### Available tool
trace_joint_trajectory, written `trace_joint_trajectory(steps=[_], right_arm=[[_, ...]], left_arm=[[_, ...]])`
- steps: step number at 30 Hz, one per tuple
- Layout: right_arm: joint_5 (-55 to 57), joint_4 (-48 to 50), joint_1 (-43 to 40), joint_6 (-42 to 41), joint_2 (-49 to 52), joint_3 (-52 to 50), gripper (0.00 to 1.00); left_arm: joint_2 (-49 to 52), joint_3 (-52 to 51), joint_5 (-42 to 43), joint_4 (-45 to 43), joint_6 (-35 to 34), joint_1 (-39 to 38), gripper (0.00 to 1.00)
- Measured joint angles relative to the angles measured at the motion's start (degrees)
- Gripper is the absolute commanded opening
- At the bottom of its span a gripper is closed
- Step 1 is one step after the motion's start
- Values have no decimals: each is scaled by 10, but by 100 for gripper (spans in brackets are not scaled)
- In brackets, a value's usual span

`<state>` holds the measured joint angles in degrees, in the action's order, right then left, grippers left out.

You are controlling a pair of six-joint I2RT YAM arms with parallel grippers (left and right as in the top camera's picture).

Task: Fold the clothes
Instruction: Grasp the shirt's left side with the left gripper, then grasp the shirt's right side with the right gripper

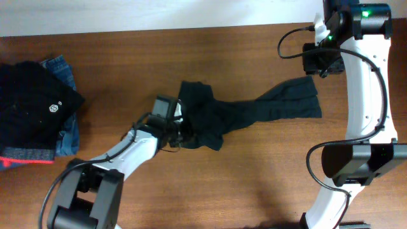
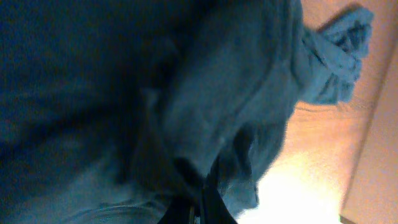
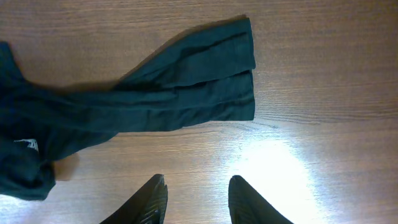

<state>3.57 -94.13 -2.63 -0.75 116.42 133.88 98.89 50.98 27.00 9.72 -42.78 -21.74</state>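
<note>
Dark garment (image 1: 254, 111) with unreadable white tag (image 3: 28, 144); left fingers (image 2: 208, 204) buried in it, grip unclear; right fingers (image 3: 149, 202) apart.

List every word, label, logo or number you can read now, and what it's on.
No words or numbers read legibly.
Small white round logo on the black folded garment: a symbol, no letters legible.
Small white tag on the dark garment: too blurred to read.
</note>
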Motion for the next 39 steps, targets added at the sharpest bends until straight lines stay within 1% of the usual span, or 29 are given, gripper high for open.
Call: trace_joint_trajectory(steps=[3, 6, 10, 13, 16, 20, 24, 26, 31, 39], right_arm=[[-1, 0, -3, -9, 0, 0, 38], [-3, -6, -15, -15, 0, 0, 38], [-25, -19, -36, -21, 0, 0, 39], [-38, -23, -43, -20, 0, -9, 39], [-49, -14, -41, -16, 0, -39, 39], [-66, 18, -36, 10, 0, -100, 39], [-85, 59, -19, 60, 0, -174, 39], [-90, 94, -6, 86, 1, -214, 42], [-96, 192, 30, 128, 1, -300, 42], [-90, 281, 81, 187, 1, -381, 43]], left_arm=[[-19, 18, -14, 32, 33, 35, 1], [-59, 44, -30, 62, 73, 82, 1], [-120, 66, -42, 72, 124, 136, 0], [-150, 70, -51, 73, 155, 156, 1], [-156, 70, -66, 78, 175, 158, 1], [-156, 70, -85, 85, 186, 158, 1], [-156, 70, -100, 86, 193, 158, 1], [-156, 70, -106, 88, 195, 158, 1], [-156, 70, -115, 96, 195, 158, 1], [-156, 70, -119, 98, 195, 158, 1]])
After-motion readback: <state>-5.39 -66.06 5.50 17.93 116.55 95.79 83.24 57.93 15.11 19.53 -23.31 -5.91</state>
